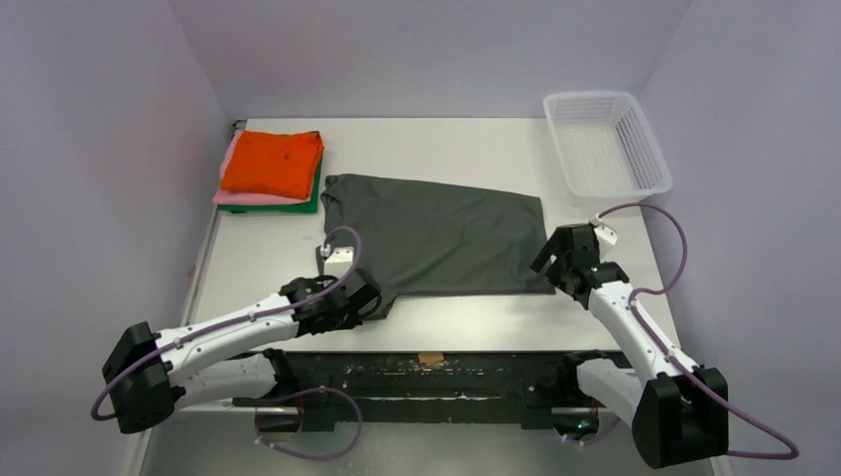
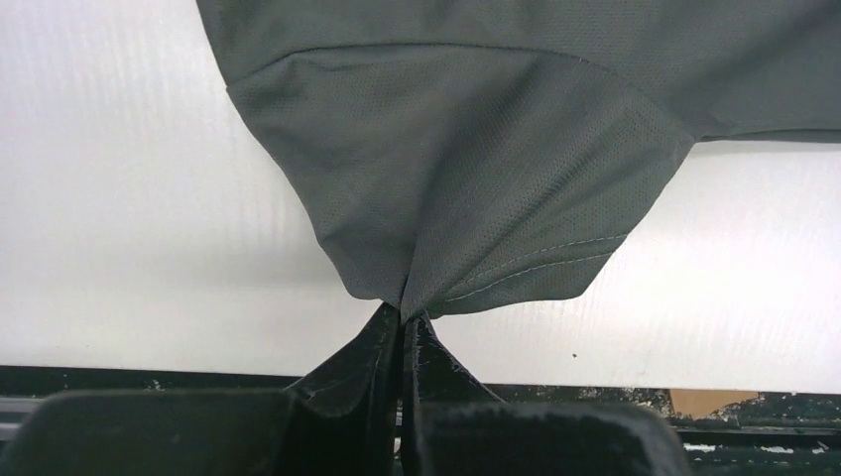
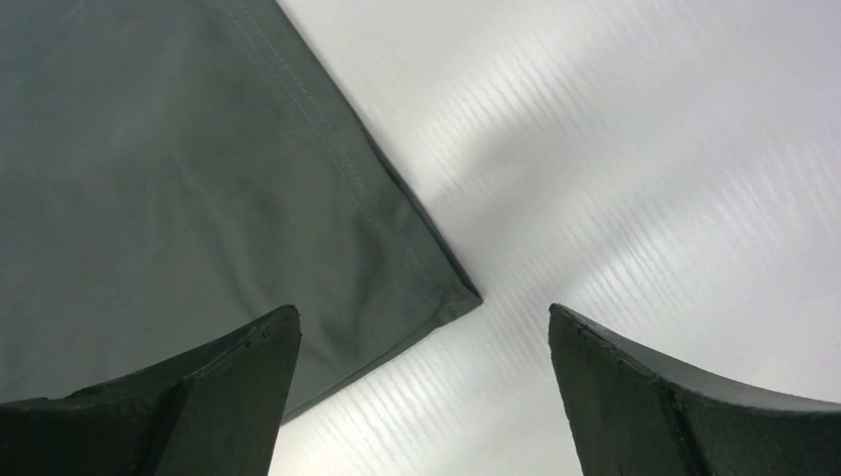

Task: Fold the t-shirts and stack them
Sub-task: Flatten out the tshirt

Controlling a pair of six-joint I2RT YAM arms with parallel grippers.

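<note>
Here we see the dark grey t-shirt [image 1: 436, 233] lying spread out and flat in the middle of the white table [image 1: 476, 322], with its neck end toward the left and its bottom hem toward the right. The left gripper [image 1: 369, 297] is at the near left part of this shirt. In the left wrist view its two black fingers [image 2: 436, 362] are pressed together, and they pinch the edge of one sleeve [image 2: 446, 178], so the cloth gathers into a point between them. The right gripper [image 1: 553, 260] is at the near right corner of the same shirt. In the right wrist view we see its jaws standing wide apart: one finger [image 3: 198, 397] is above the grey cloth, the other is above the bare table, and the hemmed corner of the shirt lies between them. We cannot tell if these fingers touch the cloth or the table.

At the far left corner of the table there is a stack of folded t-shirts: the orange t-shirt [image 1: 273, 162] is on top, the pink t-shirt [image 1: 238, 196] is under it, and the green t-shirt [image 1: 313, 198] shows at the right edge below. This stack is just beside the neck end of the grey shirt. A white mesh basket [image 1: 605, 144] stands at the far right corner, well apart from the stack.
</note>
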